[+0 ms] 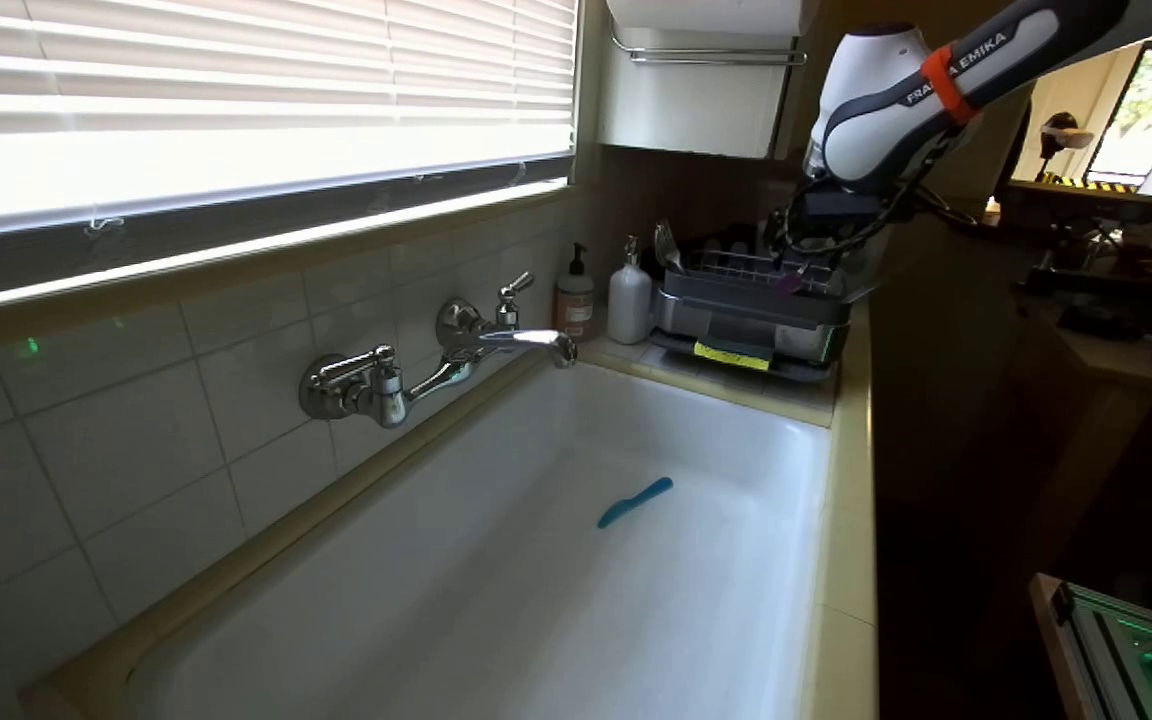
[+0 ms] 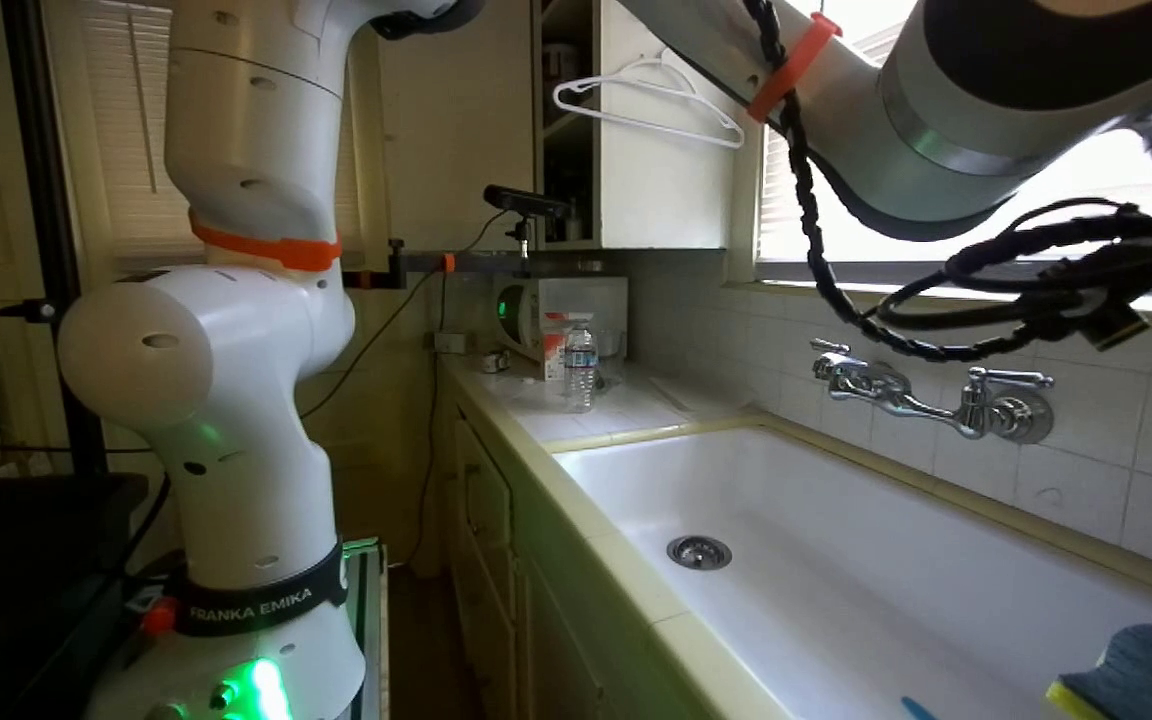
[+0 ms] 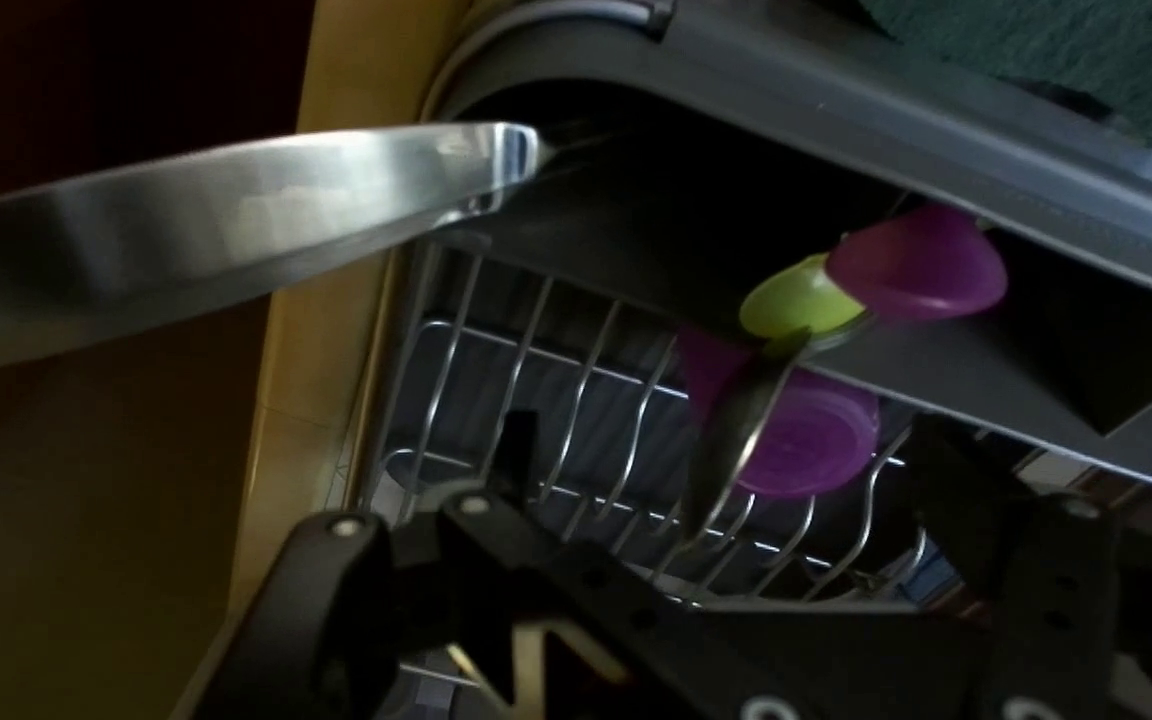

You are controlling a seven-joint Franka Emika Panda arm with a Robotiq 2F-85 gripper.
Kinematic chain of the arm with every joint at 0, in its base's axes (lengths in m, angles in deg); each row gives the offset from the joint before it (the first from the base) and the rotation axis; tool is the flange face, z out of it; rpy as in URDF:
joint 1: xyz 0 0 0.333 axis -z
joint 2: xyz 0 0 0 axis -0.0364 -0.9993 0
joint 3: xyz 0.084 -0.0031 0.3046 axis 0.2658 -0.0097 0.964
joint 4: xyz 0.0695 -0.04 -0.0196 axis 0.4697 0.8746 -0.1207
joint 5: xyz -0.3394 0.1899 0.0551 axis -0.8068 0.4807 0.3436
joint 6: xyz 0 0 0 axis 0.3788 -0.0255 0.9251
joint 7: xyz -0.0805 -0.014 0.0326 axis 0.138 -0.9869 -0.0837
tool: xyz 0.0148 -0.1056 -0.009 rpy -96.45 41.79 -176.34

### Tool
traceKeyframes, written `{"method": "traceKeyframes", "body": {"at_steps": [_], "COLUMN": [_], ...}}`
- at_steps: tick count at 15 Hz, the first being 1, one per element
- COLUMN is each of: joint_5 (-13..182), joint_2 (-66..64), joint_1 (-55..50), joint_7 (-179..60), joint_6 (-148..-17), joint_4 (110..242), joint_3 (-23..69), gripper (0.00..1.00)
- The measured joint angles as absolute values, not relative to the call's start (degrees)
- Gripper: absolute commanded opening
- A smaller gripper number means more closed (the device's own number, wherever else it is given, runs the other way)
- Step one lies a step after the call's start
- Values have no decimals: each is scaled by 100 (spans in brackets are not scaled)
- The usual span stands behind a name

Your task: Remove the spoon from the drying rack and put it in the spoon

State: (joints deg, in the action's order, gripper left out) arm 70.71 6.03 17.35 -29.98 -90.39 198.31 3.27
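Note:
The drying rack (image 1: 816, 312) stands on the counter at the sink's far end in an exterior view, with a yellow-green strip in front. Its grey rim (image 3: 836, 125) crosses the top of the wrist view. A slender dark metallic utensil, likely the spoon (image 3: 731, 450), stands tilted in the rack's utensil compartment, seen edge-on before a purple utensil (image 3: 821, 455). My gripper (image 3: 731, 450) is open above the rack; its fingers lie to either side of the spoon in the wrist view, not visibly touching it. The gripper (image 1: 801, 245) shows dark in an exterior view.
A shiny knife-like utensil (image 3: 196, 225) sticks out past the rack's side. A yellow-green utensil (image 3: 796, 300) and another purple one (image 3: 921, 262) stand nearby. Bottles (image 1: 630, 300) and a faucet (image 1: 526, 340) are beside the rack. A blue utensil (image 1: 634, 503) and sponge (image 2: 1141, 675) are at the sink.

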Motion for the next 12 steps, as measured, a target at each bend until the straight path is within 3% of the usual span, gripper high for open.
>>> {"method": "traceKeyframes", "body": {"at_steps": [8,12], "joint_5": [7348,7485], "joint_2": [430,473], "joint_1": [1724,1690], "joint_7": [-2975,-2974], "joint_6": [-9173,-9198], "joint_4": [19819,19741], "joint_3": [303,306], "gripper": [2,4]}}
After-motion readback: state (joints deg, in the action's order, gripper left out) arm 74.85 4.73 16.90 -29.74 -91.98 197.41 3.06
